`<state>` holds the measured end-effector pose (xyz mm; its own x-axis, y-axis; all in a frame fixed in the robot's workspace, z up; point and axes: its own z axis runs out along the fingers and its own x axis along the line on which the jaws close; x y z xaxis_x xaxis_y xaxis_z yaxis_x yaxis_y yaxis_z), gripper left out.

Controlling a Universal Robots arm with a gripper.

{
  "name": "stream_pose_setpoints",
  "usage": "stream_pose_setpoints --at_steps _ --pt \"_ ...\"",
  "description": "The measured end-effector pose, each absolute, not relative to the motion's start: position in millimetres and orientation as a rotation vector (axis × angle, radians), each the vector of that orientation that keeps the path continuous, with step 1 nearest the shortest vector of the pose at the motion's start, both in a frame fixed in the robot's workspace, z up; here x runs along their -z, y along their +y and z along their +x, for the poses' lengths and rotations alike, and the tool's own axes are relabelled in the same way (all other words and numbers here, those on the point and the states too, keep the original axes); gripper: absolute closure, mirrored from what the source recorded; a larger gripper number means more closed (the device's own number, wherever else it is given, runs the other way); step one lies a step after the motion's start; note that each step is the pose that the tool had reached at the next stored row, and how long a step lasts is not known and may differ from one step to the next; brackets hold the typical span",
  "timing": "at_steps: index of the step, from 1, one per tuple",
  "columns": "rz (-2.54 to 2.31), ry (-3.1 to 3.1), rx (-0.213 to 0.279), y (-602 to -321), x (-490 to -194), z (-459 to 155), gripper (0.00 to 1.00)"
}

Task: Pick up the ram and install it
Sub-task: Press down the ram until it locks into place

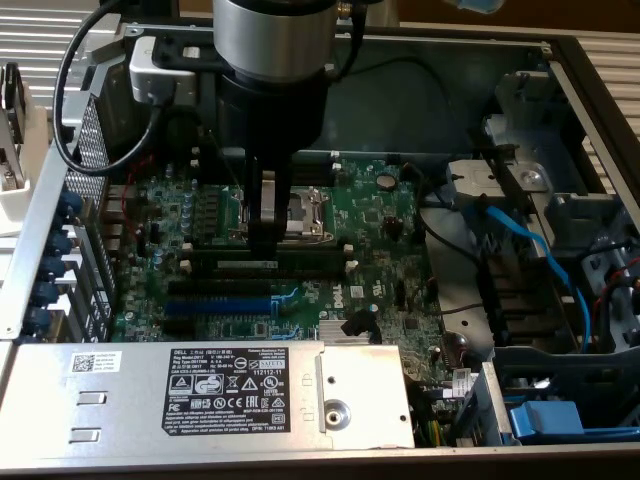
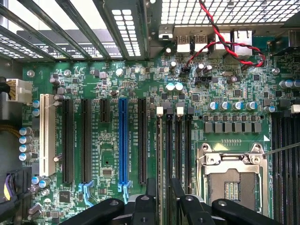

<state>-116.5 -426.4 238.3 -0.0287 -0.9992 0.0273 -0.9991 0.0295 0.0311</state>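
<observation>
The arm reaches down into an open computer case, and in the exterior view the gripper [image 1: 264, 232] hangs just above the motherboard [image 1: 380, 215], a little toward eleven o'clock from the picture's centre. Its fingers [image 2: 150, 190] stand apart with nothing clamped between them; the wrist view shows a clear gap on either side of the slot they straddle.

The ram [image 1: 247, 263] lies directly at the gripper's six o'clock in the exterior view — a thin strip with a pale label, running along the black memory slots [image 1: 300, 252]. It looks seated in one of them, though from this angle I cannot be sure how deep it sits. The fingertips are just above it, apart from it.

At the gripper's three o'clock, close by, sits the CPU socket [image 1: 303, 212] with its metal frame. The blue expansion slot [image 1: 222, 303] lies at six o'clock from the ram, parallel to it. Lower still, toward seven o'clock of the exterior view, the silver power supply [image 1: 120, 390] carries a black label. A blue cable [image 1: 535, 250] runs through the drive bay at three o'clock — well apart from the gripper.
</observation>
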Motion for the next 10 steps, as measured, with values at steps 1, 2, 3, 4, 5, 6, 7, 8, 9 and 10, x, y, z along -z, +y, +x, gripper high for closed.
stream_pose_setpoints --at_steps 1,2,3,4,5,6,7,8,9,10 --pt "2.160 -2.224 0.005 -426.4 -238.3 -116.5 0.73" --pt "2.160 -2.224 0.005 -426.4 -238.3 -116.5 0.73" --pt "2.160 -2.224 0.005 -426.4 -238.3 -116.5 0.73" --pt "2.160 -2.224 0.005 -426.4 -238.3 -116.5 0.73" --pt "2.160 -2.224 0.005 -426.4 -238.3 -116.5 0.73" --pt "2.160 -2.224 0.005 -426.3 -238.3 -116.5 0.73" --pt "2.160 -2.224 0.005 -426.4 -238.3 -116.5 0.73" --pt "2.160 -2.224 0.005 -426.3 -238.3 -116.5 0.73" --pt "2.160 -2.224 0.005 -426.4 -238.3 -116.5 0.73" --pt "2.160 -2.224 0.005 -426.4 -238.3 -116.5 0.73"
